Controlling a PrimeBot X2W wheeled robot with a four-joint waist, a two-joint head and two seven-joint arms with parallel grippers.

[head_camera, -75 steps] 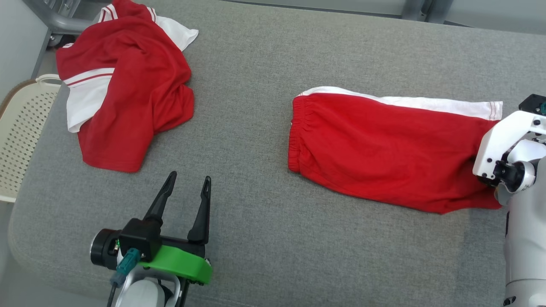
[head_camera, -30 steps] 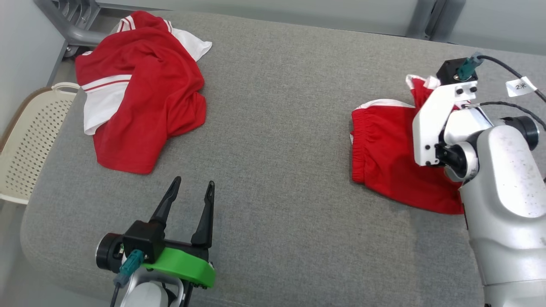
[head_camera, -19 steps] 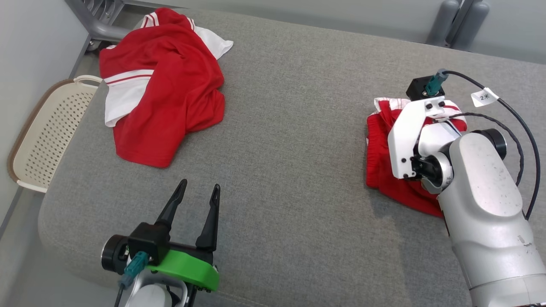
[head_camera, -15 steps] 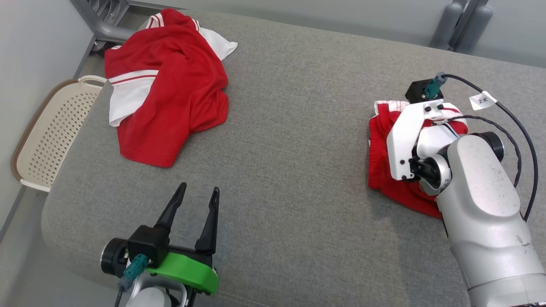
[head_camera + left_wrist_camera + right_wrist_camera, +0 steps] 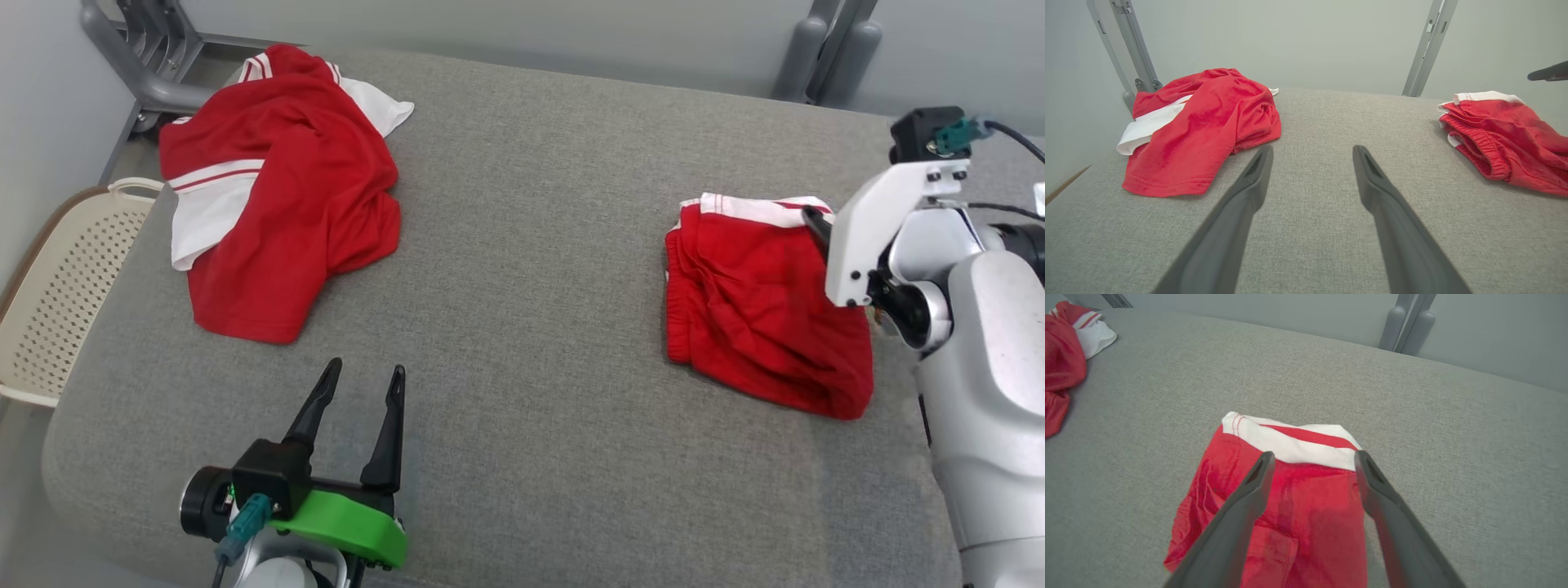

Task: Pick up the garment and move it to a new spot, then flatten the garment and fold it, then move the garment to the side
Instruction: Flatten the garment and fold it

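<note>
Evidently the grey padded surface (image 5: 531,245) carried the red shorts (image 5: 759,318) folded double at its right side, whereas a second earlier the right gripper (image 5: 1314,454) had been drawing one end over. Fold judged done; moving aside outstanding. That gripper stood open and empty, raised over the shorts' right edge. Left gripper (image 5: 365,367), fingers apart, idled well apart.

L claw (image 5: 365,369), R claw (image 5: 1314,455) — both spread

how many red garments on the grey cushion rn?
2. The folded red shorts lie on the robot's right side of the cushion. The crumpled red-and-white pile sits at the far left corner. That pile is bunched, so it may hide another piece.
</note>
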